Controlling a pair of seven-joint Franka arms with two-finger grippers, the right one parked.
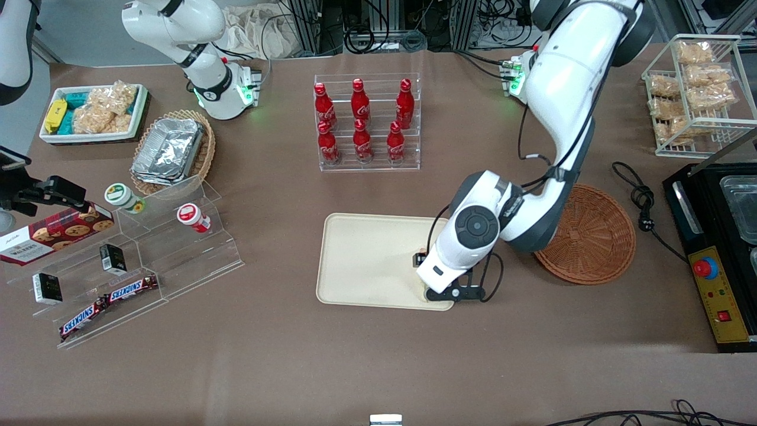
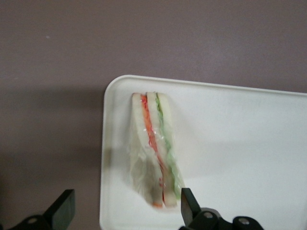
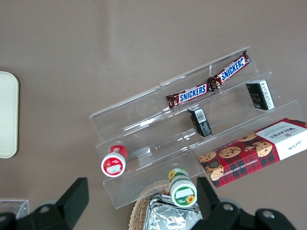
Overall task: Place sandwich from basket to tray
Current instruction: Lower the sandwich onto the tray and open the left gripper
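On the brown table, seen from the front, a flat cream tray (image 1: 366,260) with rounded corners and a low rim lies nearer the camera than a clear rack of red bottles (image 1: 366,121). Beside it, toward the working arm's end, sits a round, shallow, reddish-brown wicker basket (image 1: 591,236) with nothing visible in its uncovered part. The white arm reaches over the basket's edge, and its gripper (image 1: 452,293) hangs low over the tray corner nearest the camera on the basket side; the sandwich is hidden under the wrist in this view.

Through the left wrist camera, the sandwich (image 2: 156,148) lies on the tray (image 2: 240,143), just inside a rounded corner: a wedge in crinkled clear wrap, pale bread layered with orange-red and green. The gripper (image 2: 127,206) is spread wide, one dark finger (image 2: 62,208) out over the bare table, the other beside the sandwich's end; neither clamps it.

From the right wrist camera, a stepped clear shelf (image 3: 144,124) holds chocolate bars (image 3: 208,81), small dark boxes, two capped jars and a biscuit box (image 3: 254,151). The tray's edge (image 3: 7,115) shows too.
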